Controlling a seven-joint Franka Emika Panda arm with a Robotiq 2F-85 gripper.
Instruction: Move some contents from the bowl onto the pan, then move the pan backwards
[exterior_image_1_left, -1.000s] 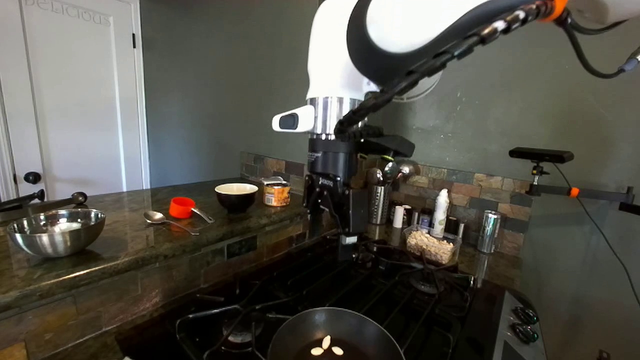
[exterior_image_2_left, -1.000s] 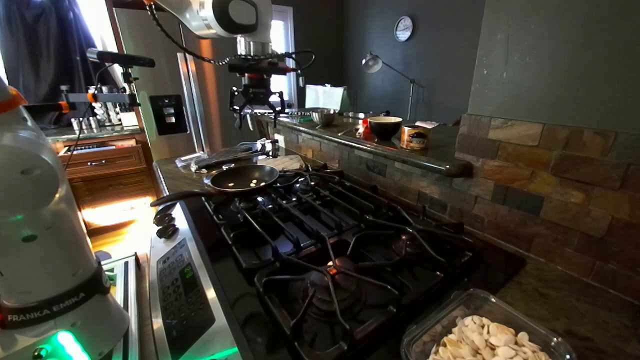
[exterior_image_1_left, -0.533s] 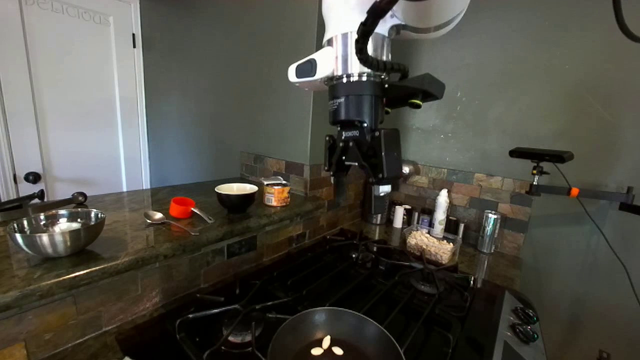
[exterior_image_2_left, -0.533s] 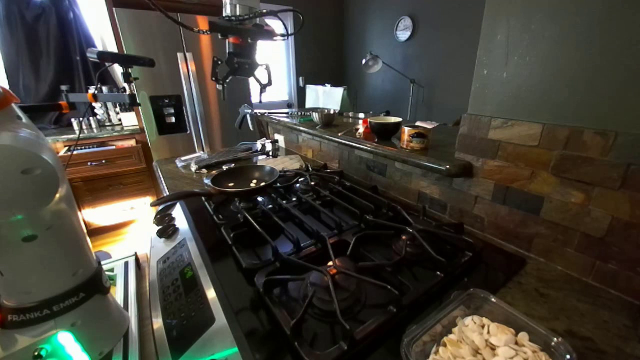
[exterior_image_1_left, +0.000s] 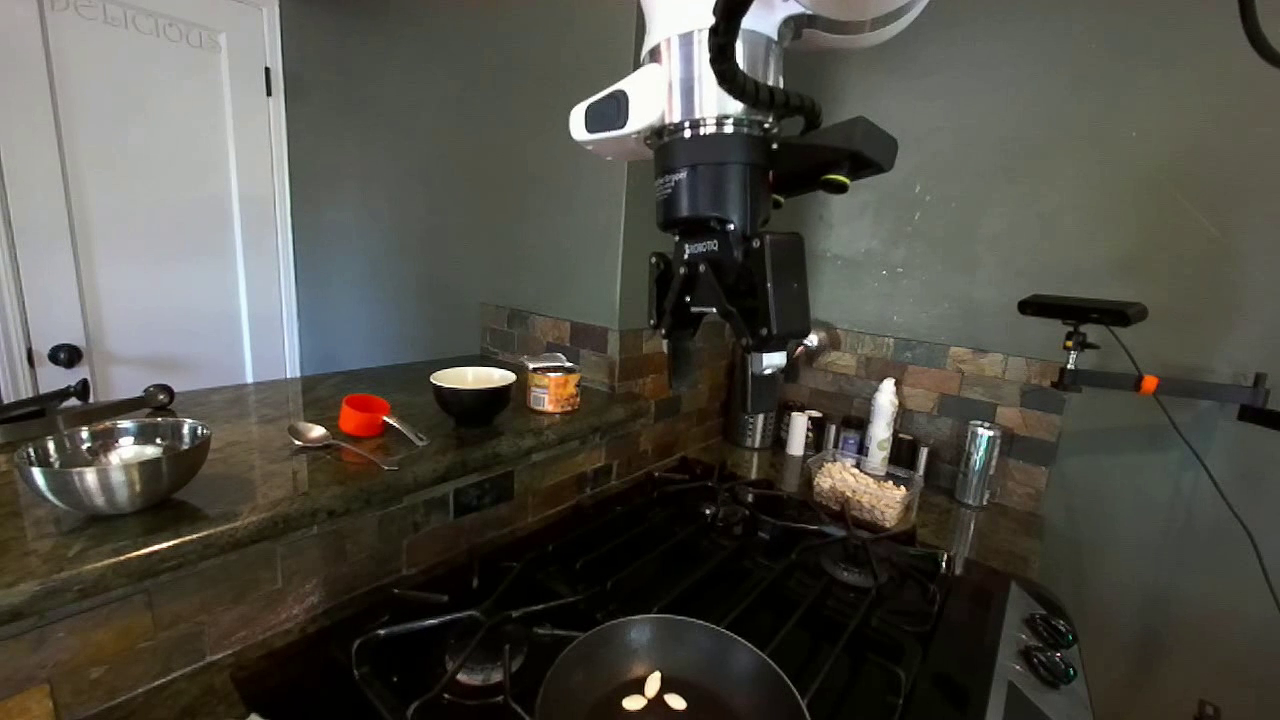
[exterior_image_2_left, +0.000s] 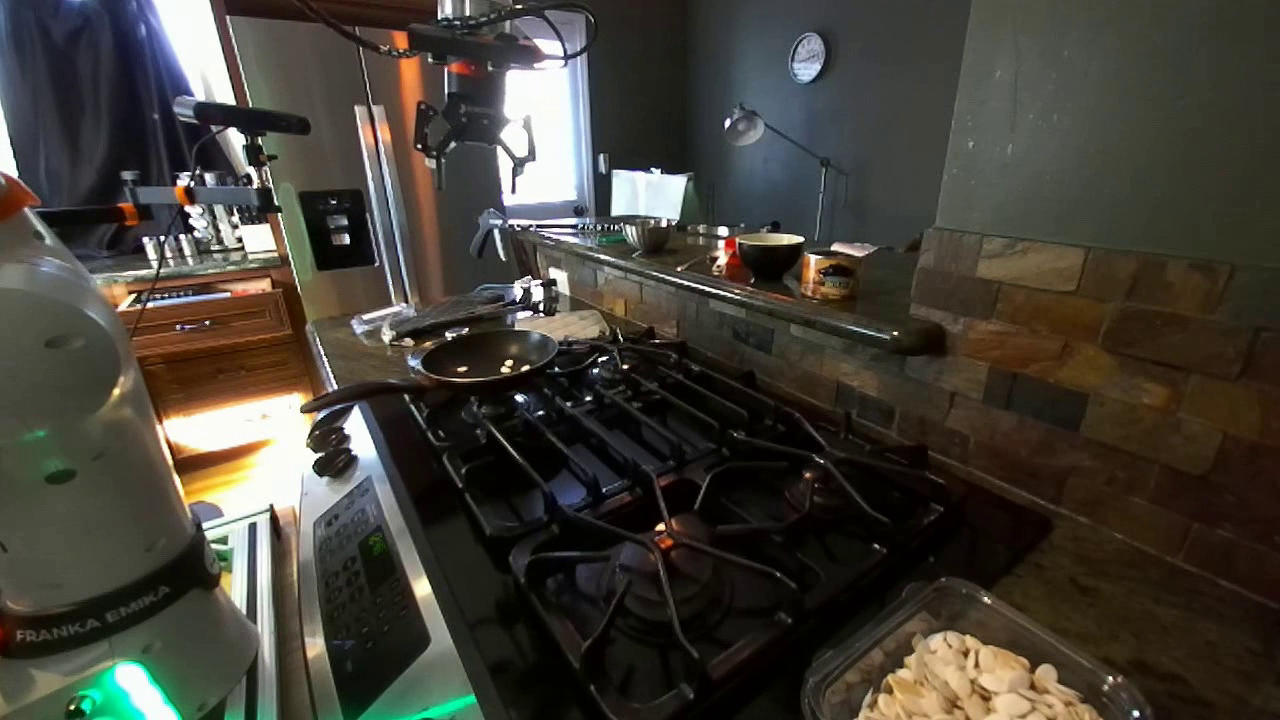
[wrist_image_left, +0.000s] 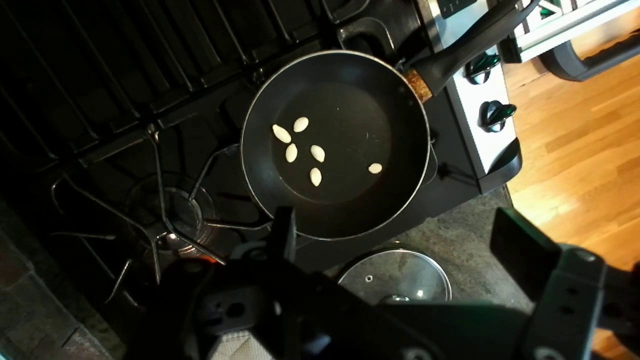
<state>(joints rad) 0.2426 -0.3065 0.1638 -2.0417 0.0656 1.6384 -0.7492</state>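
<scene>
Gripper (wrist_image_left: 400, 240) nearest the wrist camera: jaws spread wide, fingertips well apart. Pan (wrist_image_left: 345, 125) lies below the gripper and well apart from it; in an exterior view the gripper hangs high over that end of the stove (exterior_image_2_left: 680, 520). In the wrist view most of the pan sits ahead of the fingertips; one of them crosses the rim, by line of sight only. Pan handle (wrist_image_left: 465, 47) runs out past the control knobs (wrist_image_left: 497, 115).

In the pan, six pale pieces (wrist_image_left: 317, 153): five grouped on the side toward a burner (wrist_image_left: 170, 210), one apart on the opposite side.

Glass lid (wrist_image_left: 410, 277) on the counter (wrist_image_left: 475, 240) just beside the stove, partly hidden by the gripper.

Farther off, at the opposite end of the stove from the pan: clear container (exterior_image_2_left: 905, 625) with a heap (exterior_image_2_left: 985, 685) of the same pale pieces, well apart from the gripper. In an exterior view a white bottle (exterior_image_1_left: 880, 430) shows just beyond it.

On the raised counter (exterior_image_1_left: 250, 475) along the stove: steel bowl (exterior_image_1_left: 110, 485), spoon (exterior_image_1_left: 311, 434), red measuring cup (exterior_image_1_left: 364, 414), dark bowl (exterior_image_1_left: 473, 405), can (exterior_image_1_left: 553, 390) just beside the latter.

Farthest: lamp (exterior_image_2_left: 745, 125); round clock (exterior_image_2_left: 808, 58) on a dark wall (exterior_image_2_left: 880, 190).
</scene>
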